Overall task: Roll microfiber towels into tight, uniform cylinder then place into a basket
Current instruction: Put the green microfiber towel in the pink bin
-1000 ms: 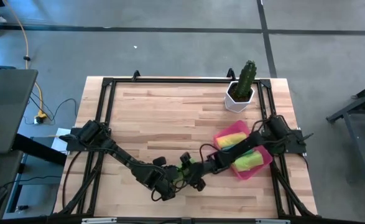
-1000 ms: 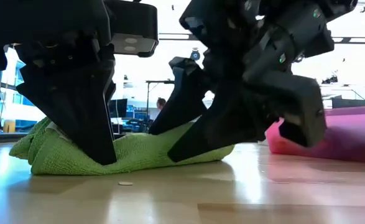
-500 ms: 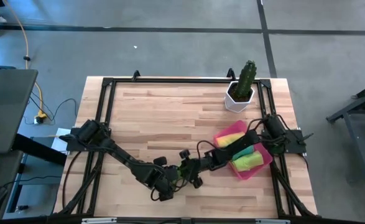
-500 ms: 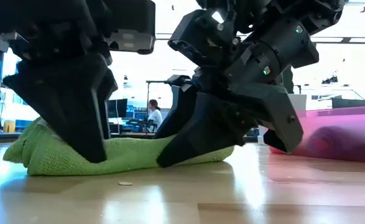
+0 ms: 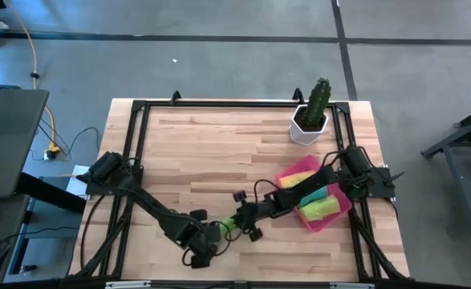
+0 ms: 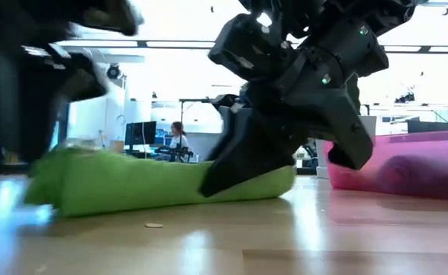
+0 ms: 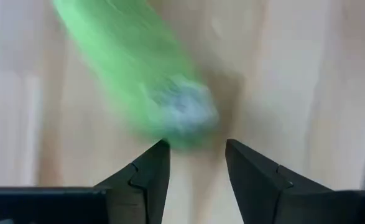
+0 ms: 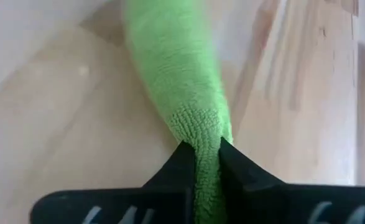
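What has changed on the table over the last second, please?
The right hand closed on one end of the rolled green towel. The left hand let go and backed off its other end, fingers apart. The basket with its rolled towels stayed put.

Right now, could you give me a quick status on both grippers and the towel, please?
Right gripper shut on one end of the rolled green towel. Left gripper open, just off the other end. Basket beside, already holding rolls. Nothing in the way.
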Controlling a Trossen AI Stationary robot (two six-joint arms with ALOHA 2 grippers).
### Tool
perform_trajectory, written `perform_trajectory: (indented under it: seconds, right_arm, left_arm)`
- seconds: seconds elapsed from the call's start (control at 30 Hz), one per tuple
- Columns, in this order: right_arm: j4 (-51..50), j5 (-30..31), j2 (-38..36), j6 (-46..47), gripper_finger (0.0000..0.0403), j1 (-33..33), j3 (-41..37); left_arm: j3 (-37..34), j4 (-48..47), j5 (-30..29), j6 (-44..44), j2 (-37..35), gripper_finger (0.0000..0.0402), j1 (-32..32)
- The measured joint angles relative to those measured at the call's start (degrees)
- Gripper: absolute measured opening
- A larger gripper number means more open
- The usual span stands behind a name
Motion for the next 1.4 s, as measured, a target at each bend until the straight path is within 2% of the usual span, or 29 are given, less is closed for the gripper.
perform_trajectory:
  seconds: [0.2,0.5,0.73,0.9,1.0,1.07,1.23,1.4]
  right_arm:
    - [-12.16,0.51,-8.07,-0.24,0.0005,-1.83,-0.46]
    - [-35.88,1.26,-26.67,-0.27,0.0005,-4.50,-0.23]
    - [-62.30,13.87,-40.80,11.40,0.0005,-6.29,-0.20]
    - [-77.26,19.16,-45.48,20.30,0.0005,-6.21,-0.30]
    - [-79.99,20.04,-46.41,22.29,0.0005,-6.23,-3.56]
    - [-79.24,17.96,-46.51,22.71,0.0005,-6.21,-7.11]
    - [-71.75,11.55,-46.44,23.68,0.0005,-4.19,-15.81]
    - [-65.84,8.41,-46.54,22.20,0.0005,-0.56,-18.32]
  left_arm:
    - [0.11,-1.24,2.84,-2.96,-1.18,0.0145,-2.85]
    - [0.11,-0.85,-2.57,-3.33,-2.93,0.0145,-4.63]
    - [0.11,-0.94,-5.83,-3.32,-2.84,0.0145,-4.52]
    - [0.11,-0.89,-7.67,-3.29,-2.84,0.0145,-3.91]
    - [0.11,-0.90,-7.86,-3.28,-2.84,0.0145,-3.50]
    - [0.11,-0.89,-7.97,-3.30,-2.84,0.0145,-3.50]
    - [0.11,-1.02,-7.98,-3.30,-2.84,0.0145,-3.52]
    - [0.11,-1.08,-7.96,-3.29,-2.84,0.0145,-2.83]
